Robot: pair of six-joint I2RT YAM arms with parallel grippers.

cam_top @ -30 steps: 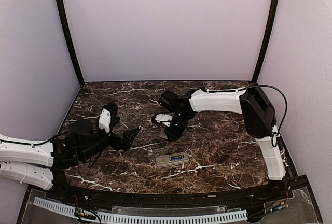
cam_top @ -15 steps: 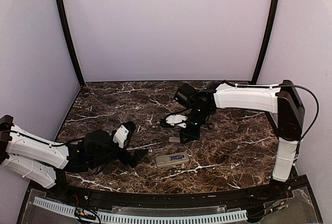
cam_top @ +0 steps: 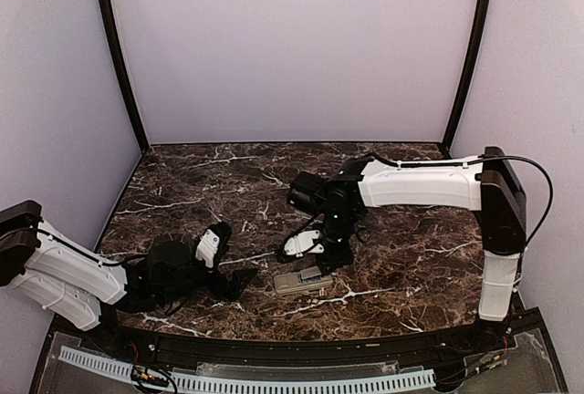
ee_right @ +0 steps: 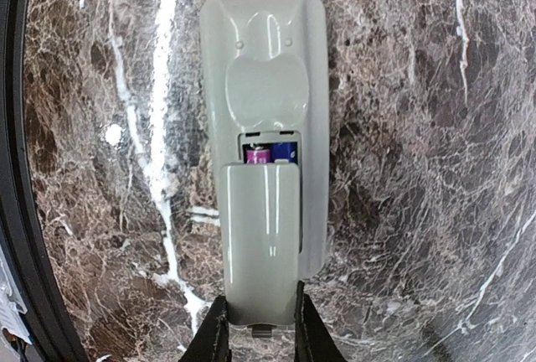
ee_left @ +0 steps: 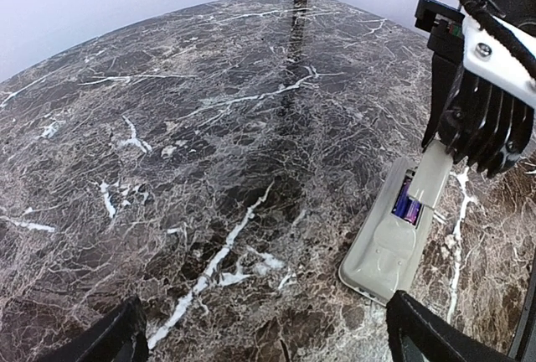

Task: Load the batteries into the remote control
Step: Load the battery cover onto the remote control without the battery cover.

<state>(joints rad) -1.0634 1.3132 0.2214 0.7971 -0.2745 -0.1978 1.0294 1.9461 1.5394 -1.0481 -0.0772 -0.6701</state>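
The remote control [ee_right: 261,69] lies back-up on the table [ee_right: 402,127], toward the near edge, about centre. Battery bay [ee_right: 270,137] is partly uncovered: both batteries [ee_right: 257,155] sit inside side by side, only their ends showing, one purple, one blue. The grey cover [ee_right: 261,236] lies over the rest of the bay and overhangs the remote's end. The right end effector [ee_right: 261,333] is closed down on that overhanging end, one finger on each side. The left end effector [ee_left: 268,333] is spread wide, holding nothing, low over the table just left of the remote.
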